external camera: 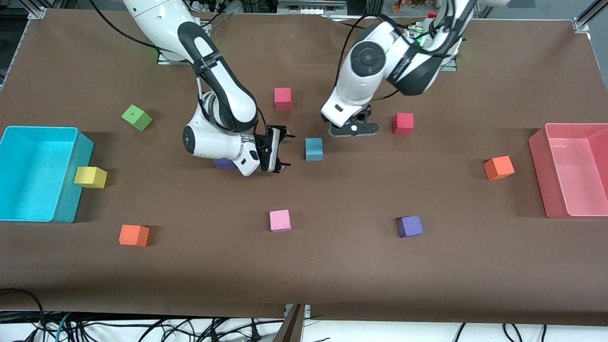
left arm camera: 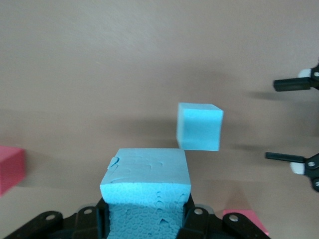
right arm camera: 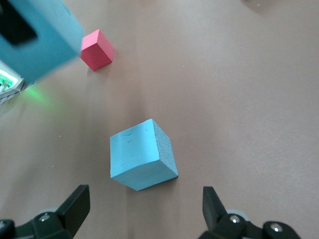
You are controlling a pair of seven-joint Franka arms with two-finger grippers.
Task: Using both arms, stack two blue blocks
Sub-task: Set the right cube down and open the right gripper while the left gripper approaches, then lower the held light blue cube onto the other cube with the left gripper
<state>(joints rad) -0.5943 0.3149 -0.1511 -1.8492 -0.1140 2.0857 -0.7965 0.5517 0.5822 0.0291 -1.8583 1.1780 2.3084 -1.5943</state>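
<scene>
One blue block (external camera: 314, 148) (left arm camera: 199, 127) (right arm camera: 142, 159) rests on the brown table near its middle. My left gripper (external camera: 354, 128) (left arm camera: 145, 214) is shut on the second blue block (left arm camera: 147, 181) (right arm camera: 40, 35). It hangs over the table just beside the resting block, toward the left arm's end. The hand hides this held block in the front view. My right gripper (external camera: 287, 151) (right arm camera: 144, 209) is low over the table and open. Its fingers (left arm camera: 291, 84) point at the resting block from the right arm's end and hold nothing.
Loose cubes lie about: red (external camera: 283, 98), red (external camera: 403, 123), orange (external camera: 498, 167), purple (external camera: 410, 226), pink (external camera: 280, 220), orange (external camera: 134, 235), yellow (external camera: 90, 176), green (external camera: 137, 117), and purple (external camera: 224, 164) under the right arm. A cyan bin (external camera: 71, 190) and a pink bin (external camera: 539, 161) stand at the table's ends.
</scene>
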